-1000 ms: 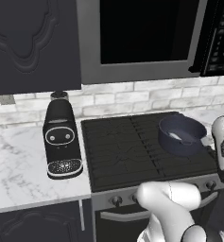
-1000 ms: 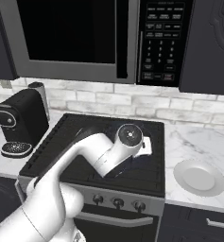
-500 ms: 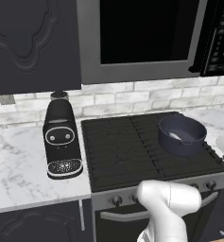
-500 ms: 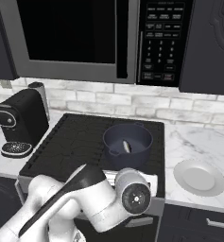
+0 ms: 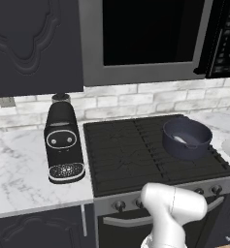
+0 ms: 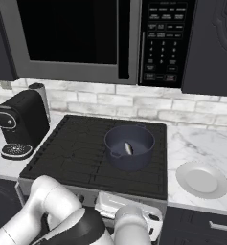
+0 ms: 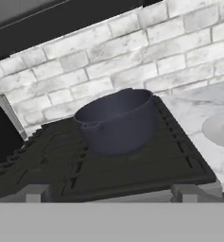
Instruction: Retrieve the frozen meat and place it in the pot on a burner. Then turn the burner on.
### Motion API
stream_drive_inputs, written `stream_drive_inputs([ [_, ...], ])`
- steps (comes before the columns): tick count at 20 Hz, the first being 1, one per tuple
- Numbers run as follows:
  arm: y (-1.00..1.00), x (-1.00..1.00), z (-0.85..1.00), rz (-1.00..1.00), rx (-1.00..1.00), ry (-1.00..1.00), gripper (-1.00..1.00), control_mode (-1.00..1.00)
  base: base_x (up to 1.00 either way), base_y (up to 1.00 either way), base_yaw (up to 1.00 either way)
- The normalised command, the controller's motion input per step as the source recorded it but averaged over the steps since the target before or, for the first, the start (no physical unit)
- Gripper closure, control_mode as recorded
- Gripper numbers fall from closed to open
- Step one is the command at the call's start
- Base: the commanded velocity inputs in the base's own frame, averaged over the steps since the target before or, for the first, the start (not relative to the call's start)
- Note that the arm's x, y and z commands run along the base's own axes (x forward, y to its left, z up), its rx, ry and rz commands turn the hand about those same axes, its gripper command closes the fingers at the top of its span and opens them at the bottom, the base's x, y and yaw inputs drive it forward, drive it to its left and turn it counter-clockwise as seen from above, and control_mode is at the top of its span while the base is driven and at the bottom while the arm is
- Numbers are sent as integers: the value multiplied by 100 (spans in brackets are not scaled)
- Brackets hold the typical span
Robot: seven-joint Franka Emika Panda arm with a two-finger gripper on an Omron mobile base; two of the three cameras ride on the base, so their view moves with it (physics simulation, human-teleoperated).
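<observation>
— What's moving since a second ago?
— Dropping low, the arm (image 6: 62,215) is sitting before the knobs (image 5: 119,205), jaws spread wide.
— And the meat?
— It's lying in the pot (image 6: 129,146) at two o'clock on the stove (image 5: 136,155).

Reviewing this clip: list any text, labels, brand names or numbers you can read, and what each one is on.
Little here reads clearly.
Microwave control panel: rows of small pale button markings, too small and blurred to read except the keypad digits, such as 1, 2, 3.
Coffee machine: a round outlined face on its front, no legible lettering.
Cooktop knobs: no readable marks.
Pot, plate: no text visible.
</observation>
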Motion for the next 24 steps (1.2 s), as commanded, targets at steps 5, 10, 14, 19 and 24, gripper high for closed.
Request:
stream_drive_inputs([
  [5, 2, -17, -8, -4, 2, -16, -100, -100, 0, 0, 0],
  [10, 0, -11, -27, 0, 0, -22, -100, -100, 0, 0, 0],
  [14, 0, -1, -63, 0, -2, -15, -100, -100, 0, 0, 0],
  [19, 0, 0, -52, 0, -4, -3, -100, -100, 0, 0, 0],
  [24, 0, 0, -28, 0, -7, 0, -100, -100, 0, 0, 0],
])
